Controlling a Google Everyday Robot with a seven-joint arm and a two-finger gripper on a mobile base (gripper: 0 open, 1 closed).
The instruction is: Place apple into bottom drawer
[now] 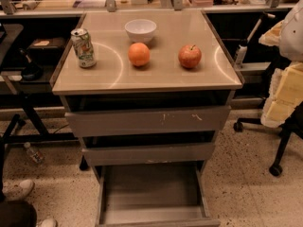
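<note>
The apple point(190, 56), red with a short stem, sits on the right side of the cabinet top point(109, 82). The bottom drawer point(151, 193) is pulled far out below the two shallower drawers, and its grey inside holds nothing that I can see. My gripper is in view at the top right edge of the camera view, and part of the arm shows.
An orange point(139, 54), a white bowl point(140, 30) and a drink can point(84, 48) share the cabinet top. The top drawer point(147, 121) and middle drawer point(149, 152) stand slightly out. An office chair point(284, 103) is at the right. A bottle point(34, 152) and a shoe point(19, 188) are on the floor at the left.
</note>
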